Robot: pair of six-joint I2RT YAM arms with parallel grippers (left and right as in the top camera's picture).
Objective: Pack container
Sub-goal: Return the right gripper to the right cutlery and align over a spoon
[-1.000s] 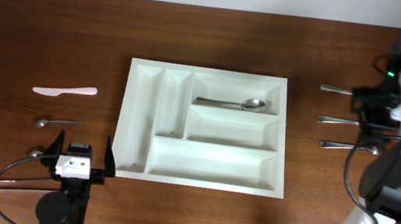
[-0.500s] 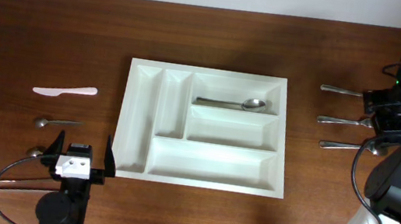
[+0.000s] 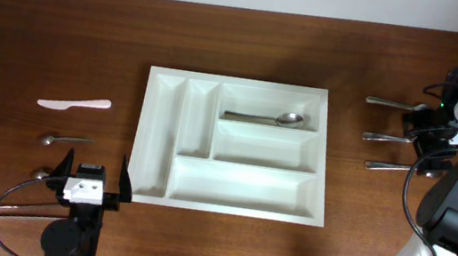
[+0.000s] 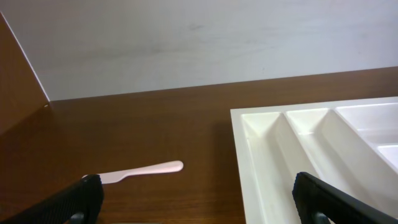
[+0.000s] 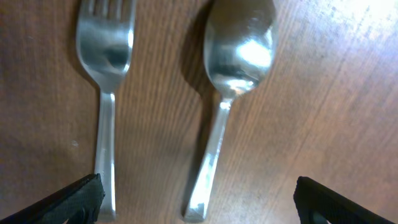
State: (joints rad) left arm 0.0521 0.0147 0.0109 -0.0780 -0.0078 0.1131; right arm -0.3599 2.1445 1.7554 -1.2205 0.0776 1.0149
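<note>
overhead view: light even and moderately bright, focus sharp throughout. white container is the brightest item, close to washed out, with faint grey shading along its inner walls. table dark, no glare.
left wrist view: dimmer, softer focus. pale wall evenly lit. fingertips of the left gripper black and blurred, detail lost.
right wrist view: very close, warm cast, slight blur overall. spoon bowl carries a white highlight, soft shadow at its left. fork duller. wood at upper right glares pale.
</note>
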